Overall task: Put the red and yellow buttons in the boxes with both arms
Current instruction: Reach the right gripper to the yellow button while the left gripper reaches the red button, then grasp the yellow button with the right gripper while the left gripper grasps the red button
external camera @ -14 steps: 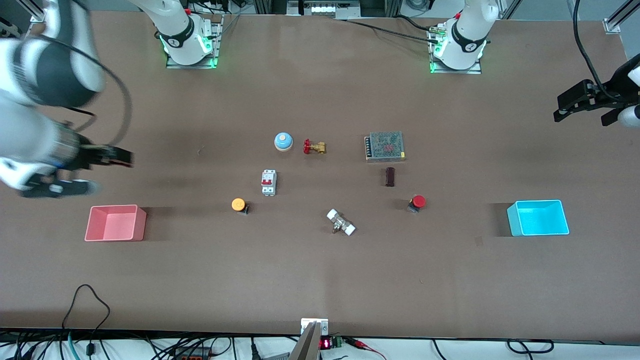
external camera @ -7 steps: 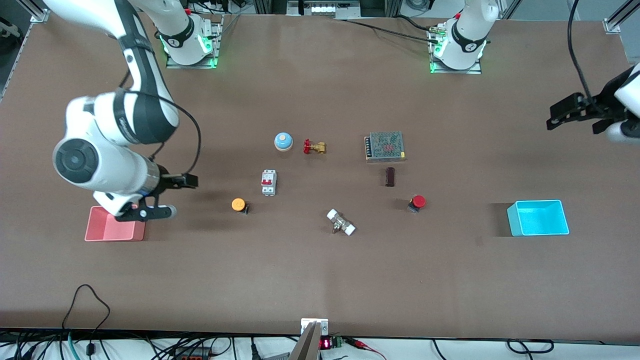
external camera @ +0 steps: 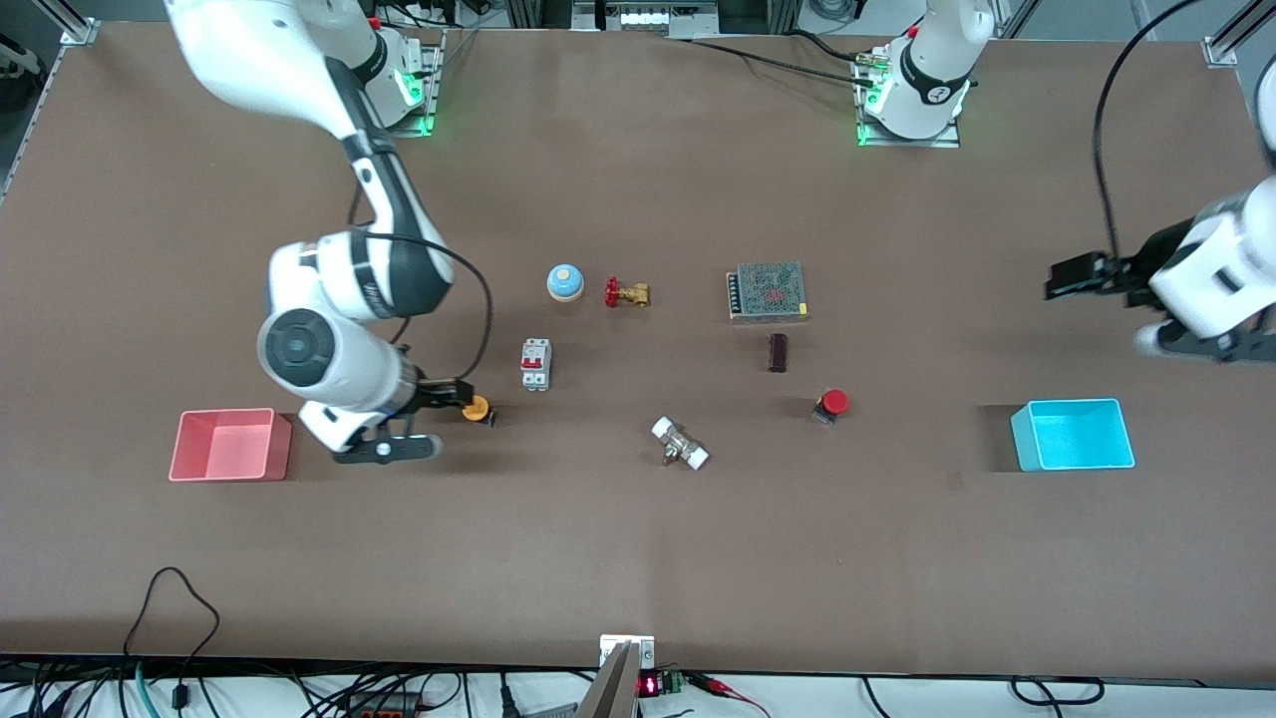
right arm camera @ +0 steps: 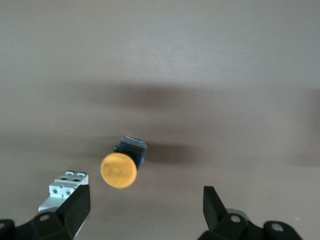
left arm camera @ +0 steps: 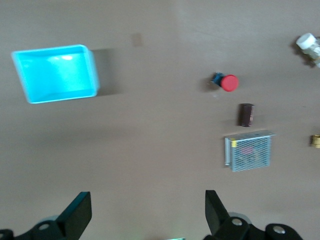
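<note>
the right gripper point(external camera: 442, 419) hangs over the table between the pink-red box point(external camera: 230, 445) and the yellow button point(external camera: 477, 408), its 2 fingers spread wide. in the right wrist view the yellow button point(right arm camera: 121, 167) lies ahead of the fingertips point(right arm camera: 75, 202), within the span of the open jaws but nearer 1 finger than the other, and touched by neither. its orange-yellow cap faces up, the black body beneath it. the white circuit breaker point(external camera: 536, 363) stands just beside the button, farther from the front camera.

the left gripper point(external camera: 1092, 299) is over bare table at the left arm's end, also with its fingers point(left arm camera: 77, 216) wide apart and nothing between them. the cyan box point(external camera: 1074, 435) sits on the table nearer the front camera than the spot under that gripper. the red button point(external camera: 830, 404) lies well apart from the left gripper, between the cyan box and the white-capped fitting point(external camera: 680, 444), with a dark brown block point(external camera: 778, 352) and a mesh-topped power supply point(external camera: 767, 291) farther from the front camera. both boxes hold nothing visible.
</note>
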`<state>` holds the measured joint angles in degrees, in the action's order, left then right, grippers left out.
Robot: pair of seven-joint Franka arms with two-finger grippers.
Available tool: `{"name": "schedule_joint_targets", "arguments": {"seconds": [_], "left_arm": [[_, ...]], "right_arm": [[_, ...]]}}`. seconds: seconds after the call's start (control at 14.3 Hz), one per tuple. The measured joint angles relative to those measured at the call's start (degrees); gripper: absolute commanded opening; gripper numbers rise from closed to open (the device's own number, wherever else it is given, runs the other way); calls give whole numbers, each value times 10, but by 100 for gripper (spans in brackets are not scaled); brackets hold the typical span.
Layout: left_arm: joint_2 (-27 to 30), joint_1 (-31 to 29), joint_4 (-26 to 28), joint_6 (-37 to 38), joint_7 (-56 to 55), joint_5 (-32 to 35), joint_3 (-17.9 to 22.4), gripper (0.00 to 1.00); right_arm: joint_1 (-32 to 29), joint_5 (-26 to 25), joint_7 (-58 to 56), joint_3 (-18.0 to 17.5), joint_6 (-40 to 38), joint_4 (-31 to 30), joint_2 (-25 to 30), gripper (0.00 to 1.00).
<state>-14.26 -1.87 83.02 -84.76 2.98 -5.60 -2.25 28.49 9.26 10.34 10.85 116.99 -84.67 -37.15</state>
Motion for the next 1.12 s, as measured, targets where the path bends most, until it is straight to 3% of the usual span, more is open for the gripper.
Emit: {"name": "schedule_joint_targets", "arguments": {"seconds": [0.21,0.77,0.91,1.12], "left_arm": [[-38,5,0,-31,-7,-40,0,100],[-143,96,10,-189,-164,-44,-2,100],[-173,114,14,-223,-192,-42,-2,100],[-208,135,22,-265,-241,-27,-2,100]], "right_arm": [[11,1,2,0,11,0,-23,100],[20,2,2,0,53,1,-67,100],[21,2,2,0,64,1,-74,90],[21,7,7,0,66,1,-77,87]]}}
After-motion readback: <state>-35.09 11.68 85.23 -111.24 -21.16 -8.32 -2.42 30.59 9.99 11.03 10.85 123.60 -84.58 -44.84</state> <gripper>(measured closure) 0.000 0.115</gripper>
